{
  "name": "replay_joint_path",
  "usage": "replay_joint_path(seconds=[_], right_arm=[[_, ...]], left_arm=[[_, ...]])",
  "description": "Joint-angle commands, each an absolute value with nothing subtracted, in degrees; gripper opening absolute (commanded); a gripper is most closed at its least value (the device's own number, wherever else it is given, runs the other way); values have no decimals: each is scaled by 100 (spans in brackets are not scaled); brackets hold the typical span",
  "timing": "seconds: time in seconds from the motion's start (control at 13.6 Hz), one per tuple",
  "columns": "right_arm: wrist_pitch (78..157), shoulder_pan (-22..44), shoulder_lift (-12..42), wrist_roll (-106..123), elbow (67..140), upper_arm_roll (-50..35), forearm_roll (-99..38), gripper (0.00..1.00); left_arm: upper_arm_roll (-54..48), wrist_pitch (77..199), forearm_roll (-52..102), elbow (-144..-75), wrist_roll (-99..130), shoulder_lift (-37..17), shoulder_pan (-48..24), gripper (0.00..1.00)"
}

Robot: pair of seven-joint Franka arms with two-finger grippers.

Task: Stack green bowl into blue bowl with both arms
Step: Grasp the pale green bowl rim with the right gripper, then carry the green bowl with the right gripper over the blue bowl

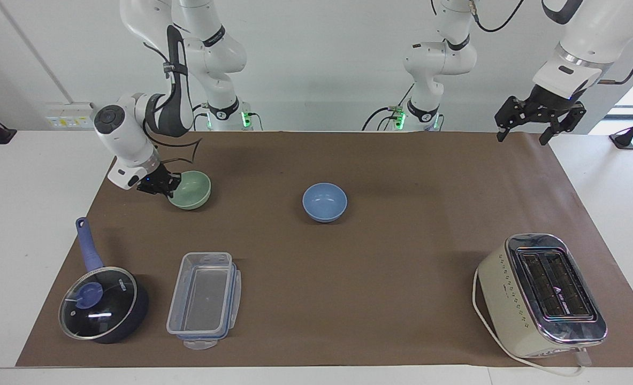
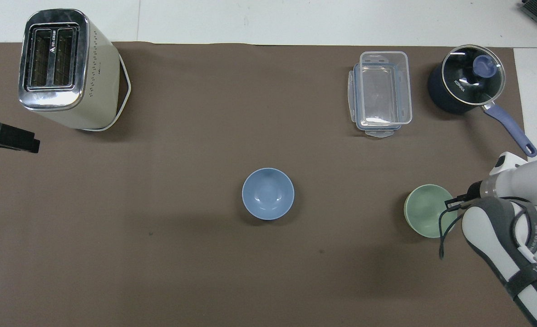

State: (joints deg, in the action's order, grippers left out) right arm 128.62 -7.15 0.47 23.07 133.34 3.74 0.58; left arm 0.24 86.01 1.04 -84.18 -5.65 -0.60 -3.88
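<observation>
The pale green bowl (image 1: 192,190) (image 2: 425,217) sits at the right arm's end of the brown mat, tipped slightly. My right gripper (image 1: 167,185) (image 2: 451,204) is shut on the green bowl's rim, on the side away from the blue bowl. The blue bowl (image 1: 324,202) (image 2: 268,194) stands upright and alone in the middle of the mat. My left gripper (image 1: 523,138) hangs open in the air over the mat's corner at the left arm's end, holding nothing.
A cream toaster (image 1: 541,294) stands farther from the robots at the left arm's end. A clear plastic container (image 1: 204,299) and a dark blue lidded saucepan (image 1: 102,305) lie farther out than the green bowl.
</observation>
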Motion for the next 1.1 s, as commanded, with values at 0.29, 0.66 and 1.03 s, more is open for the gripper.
replay_joint_path(seconds=[0.29, 0.66, 1.03], right_arm=[[12034, -694, -61, 2426, 12438, 229, -157, 0], [11514, -694, -158, 2234, 11910, -70, -483, 0], [11627, -694, -27, 680, 11620, -956, -510, 0]], left_arm=[[-18, 8411, 0, -8297, -606, -53, -369, 100], [-18, 8402, 9, -8297, -589, -53, -299, 100], [-18, 8376, 9, -8297, -589, -53, -299, 100]])
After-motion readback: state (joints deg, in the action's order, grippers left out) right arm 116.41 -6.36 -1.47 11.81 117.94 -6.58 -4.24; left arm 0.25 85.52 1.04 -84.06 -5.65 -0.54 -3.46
